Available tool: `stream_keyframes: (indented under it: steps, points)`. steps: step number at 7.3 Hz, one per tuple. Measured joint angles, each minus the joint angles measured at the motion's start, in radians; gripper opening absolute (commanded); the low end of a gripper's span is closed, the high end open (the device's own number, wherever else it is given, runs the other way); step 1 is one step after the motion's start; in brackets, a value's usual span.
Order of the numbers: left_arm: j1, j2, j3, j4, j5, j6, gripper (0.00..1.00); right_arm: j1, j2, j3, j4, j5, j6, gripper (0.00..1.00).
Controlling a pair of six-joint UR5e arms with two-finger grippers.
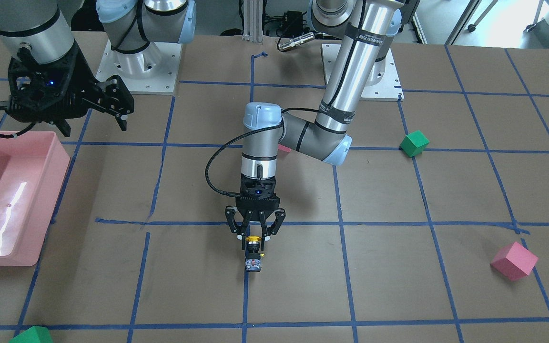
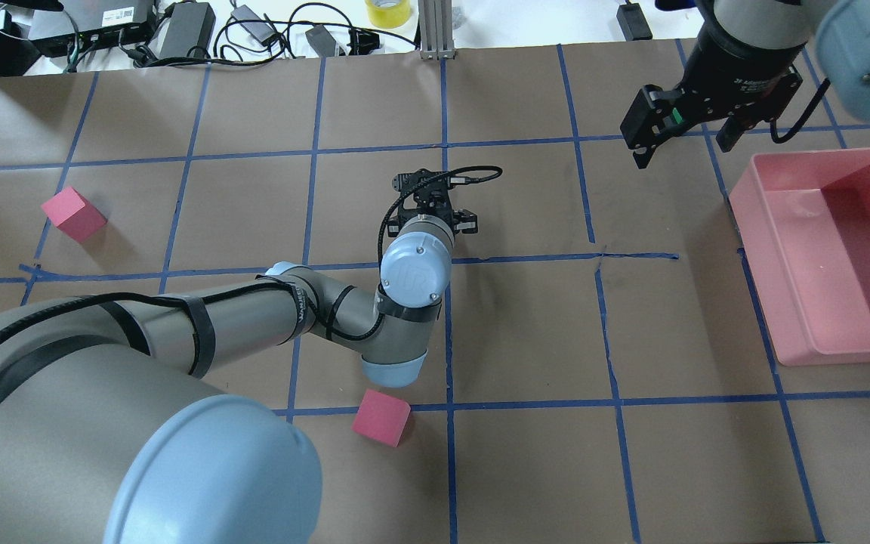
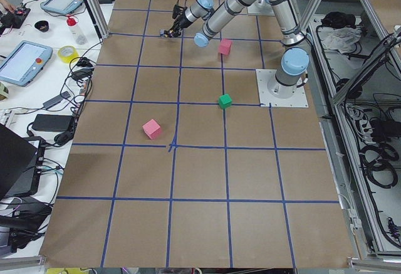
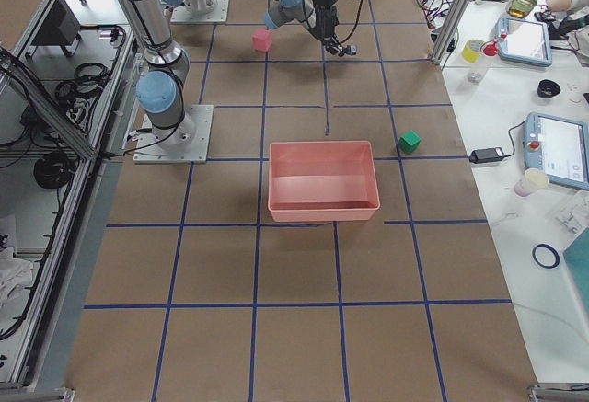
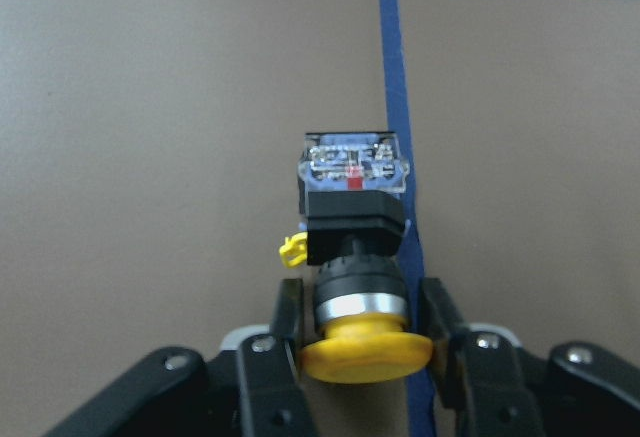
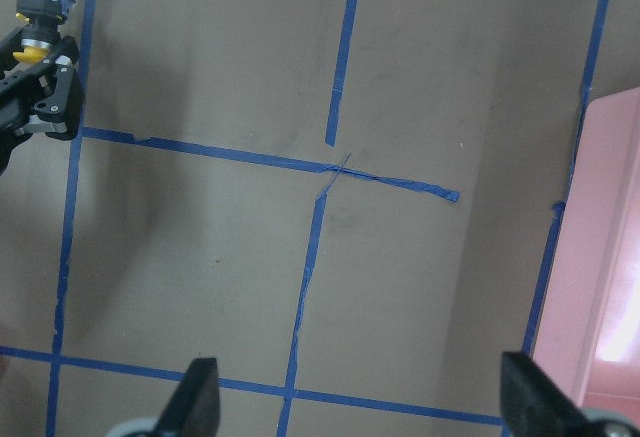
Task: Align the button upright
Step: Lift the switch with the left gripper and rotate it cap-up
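At mid-table, on a blue tape line, we find the button lying on its side. In the left wrist view its cap points to 6 o'clock and its base block to 12. Our left claw is closed down narrow, pads against the two sides of the yellow cap. We judge that hold to be the risk: the cap is round and smooth, so as the wrist tips it up, the base may swing or the cap may slip free. Our left arm reaches forward with the elbow bent and the wrist pointing down, tipped well forward. Our right claw hangs wide open and empty at 2 o'clock overhead, near the pink tray.
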Motion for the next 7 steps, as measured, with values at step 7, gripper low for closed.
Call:
stream_keyframes:
  steps: [7]
  points:
    - [0.041,0.153,0.242,-0.888,-0.165,-0.006,0.29,0.0,0.0,0.001,0.001,0.001,0.004,1.0]
